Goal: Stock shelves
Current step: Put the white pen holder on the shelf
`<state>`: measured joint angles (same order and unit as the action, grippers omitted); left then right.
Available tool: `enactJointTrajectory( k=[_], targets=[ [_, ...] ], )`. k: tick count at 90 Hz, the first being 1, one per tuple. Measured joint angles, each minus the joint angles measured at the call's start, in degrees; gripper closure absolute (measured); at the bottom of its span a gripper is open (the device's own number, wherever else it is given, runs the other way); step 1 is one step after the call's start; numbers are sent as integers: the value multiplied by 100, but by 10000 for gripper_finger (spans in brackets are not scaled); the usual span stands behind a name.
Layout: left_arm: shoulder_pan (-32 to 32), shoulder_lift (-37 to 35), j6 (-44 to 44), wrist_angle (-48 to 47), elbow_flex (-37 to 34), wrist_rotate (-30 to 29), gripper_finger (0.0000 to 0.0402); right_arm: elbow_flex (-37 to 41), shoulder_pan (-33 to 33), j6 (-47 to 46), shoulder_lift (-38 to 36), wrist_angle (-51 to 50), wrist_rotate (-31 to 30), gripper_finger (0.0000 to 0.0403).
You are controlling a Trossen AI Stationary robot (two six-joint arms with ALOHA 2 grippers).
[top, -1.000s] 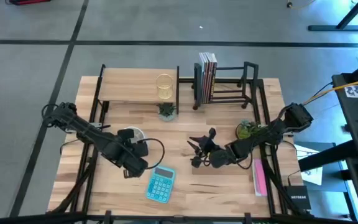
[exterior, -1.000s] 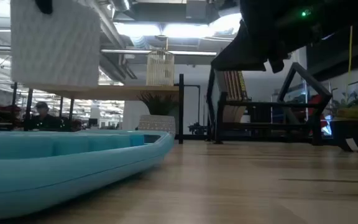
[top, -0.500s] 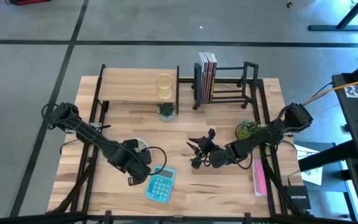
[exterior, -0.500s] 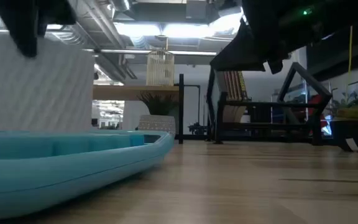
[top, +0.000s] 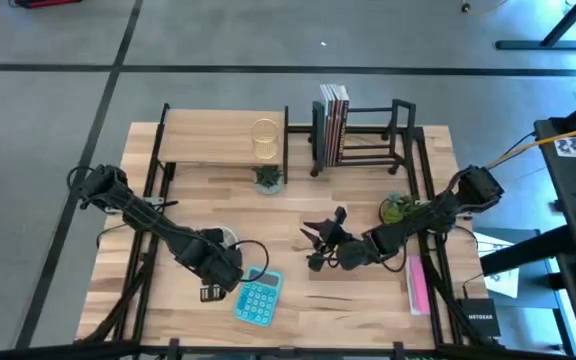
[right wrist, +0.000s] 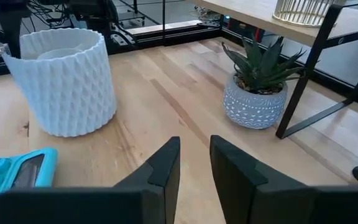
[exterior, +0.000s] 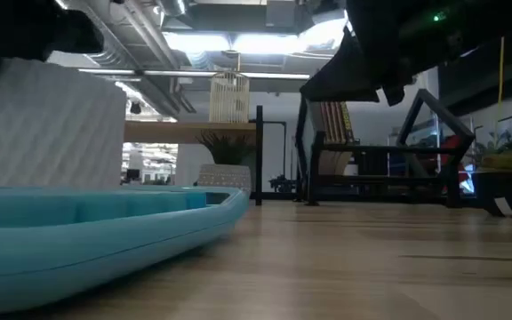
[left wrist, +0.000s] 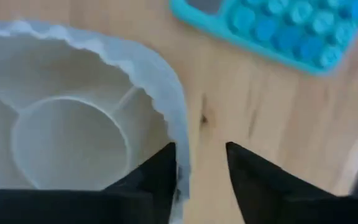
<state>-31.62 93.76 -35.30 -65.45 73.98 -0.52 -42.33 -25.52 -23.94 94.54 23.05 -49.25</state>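
The left pincer (left wrist: 201, 168) is open around the rim of a white textured pot (right wrist: 64, 81), one finger inside and one outside; the pot stands on the bench (top: 298, 290) just beside a teal calculator (top: 258, 297). The right pincer (right wrist: 194, 165) hovers mid-bench, fingers narrowly apart and empty. The wooden shelf (top: 218, 143) and black rack (top: 368, 135) stand at the far edge.

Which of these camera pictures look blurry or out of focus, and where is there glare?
Left wrist view: soft all over, the white ribbed cup and teal calculator both smeared. Low view: the calculator's edge fills the foreground out of focus, and bright ceiling lights glare behind the light-wood shelf. Right wrist view: fairly sharp on the potted succulent. High view: evenly lit.
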Motion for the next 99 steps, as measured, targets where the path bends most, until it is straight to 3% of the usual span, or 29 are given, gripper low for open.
enactJointTrajectory(
  k=[15, 28, 48, 66, 99],
  targets=[
    [-29, -2, -70, -897, 454, 176, 244, 0, 0, 0, 0, -3, 0, 331],
    [-176, -7, -88, -1481, 834, -134, 245, 0, 4, 0, 0, -2, 0, 331],
    [-651, -7, 381, -1414, 864, -871, 247, 0, 4, 0, 23, 24, -2, 331],
    [-1126, -7, 92, -1314, 734, -1755, 247, -2, 4, -49, 107, -16, 6, 331],
    [-1118, 0, -357, -696, 113, -1737, 247, -4, 2, -125, 140, 91, 35, 331]
  ],
)
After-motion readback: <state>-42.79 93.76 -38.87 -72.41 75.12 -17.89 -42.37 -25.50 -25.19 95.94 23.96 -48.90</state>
